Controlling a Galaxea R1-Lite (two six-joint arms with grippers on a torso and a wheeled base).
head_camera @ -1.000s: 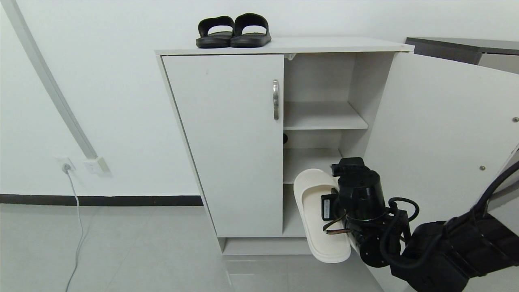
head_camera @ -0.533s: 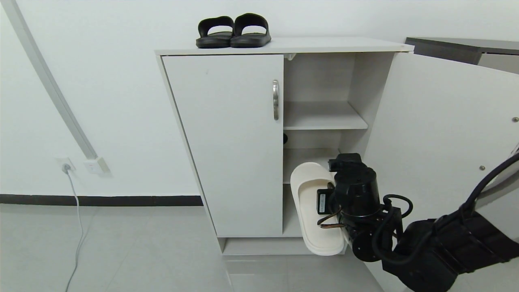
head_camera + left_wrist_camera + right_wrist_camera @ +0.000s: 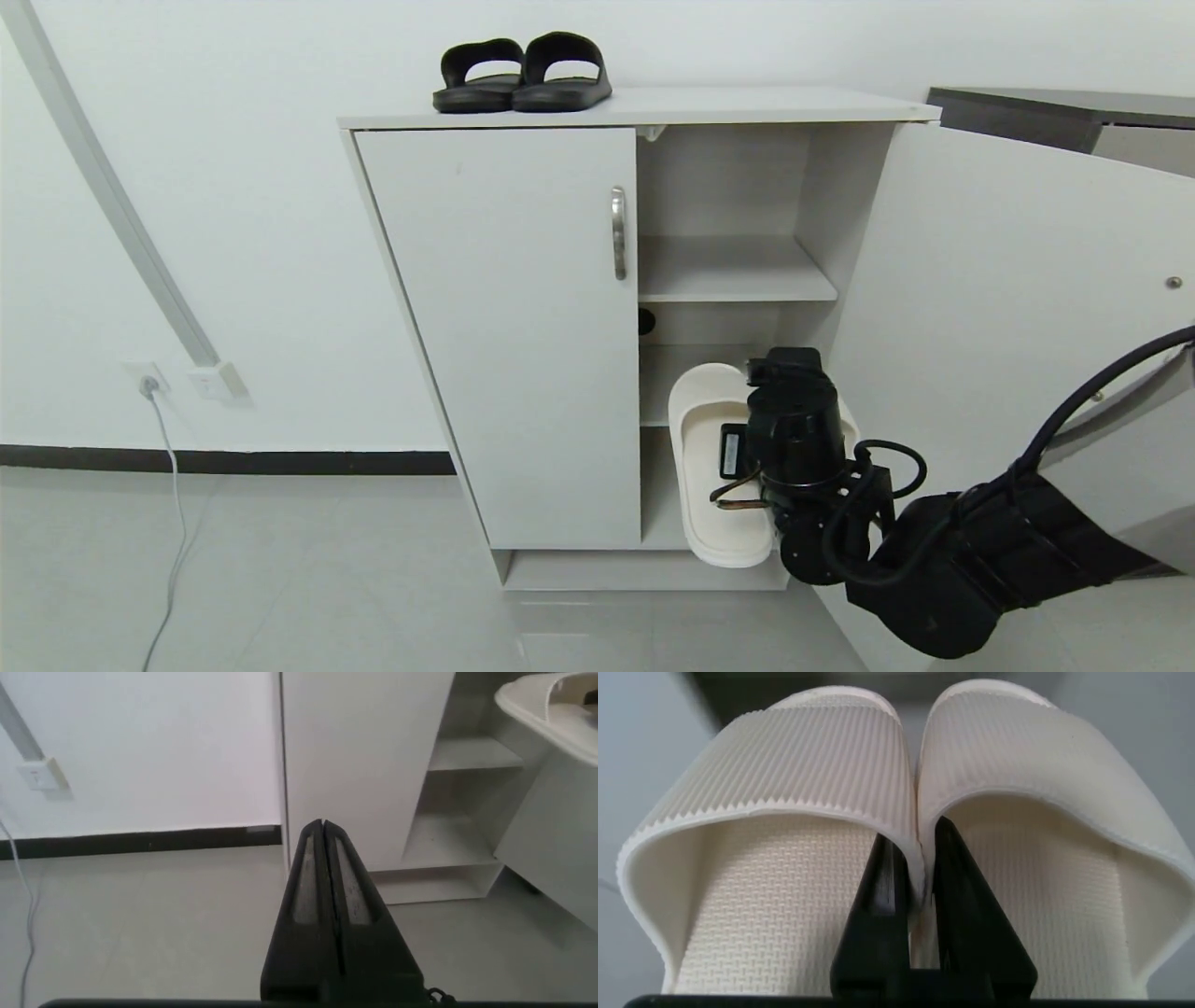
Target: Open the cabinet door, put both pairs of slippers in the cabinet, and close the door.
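- We log the cabinet (image 3: 644, 105): right door (image 3: 980, 308) swung open, left door (image 3: 504, 327) closed.
- White slippers (image 3: 709, 467) hang before the open side, below the upper shelf (image 3: 728, 280), inner strap edges pinched by the right claw (image 3: 920, 873).
- Black slippers (image 3: 523, 73) sit paired on the cabinet top.
- Left claw (image 3: 322, 835): pressed together, holding nothing, above the floor (image 3: 140, 924).

You have the black slippers (image 3: 523, 75) side by side on the cabinet (image 3: 747, 105) top, toward its left edge. The left door (image 3: 504, 336) is closed and the right door (image 3: 990, 308) stands wide open. Your right end effector (image 3: 782, 373) holds the white slippers (image 3: 709, 467) at the open half. Their far ends are at the middle shelf (image 3: 681, 373).
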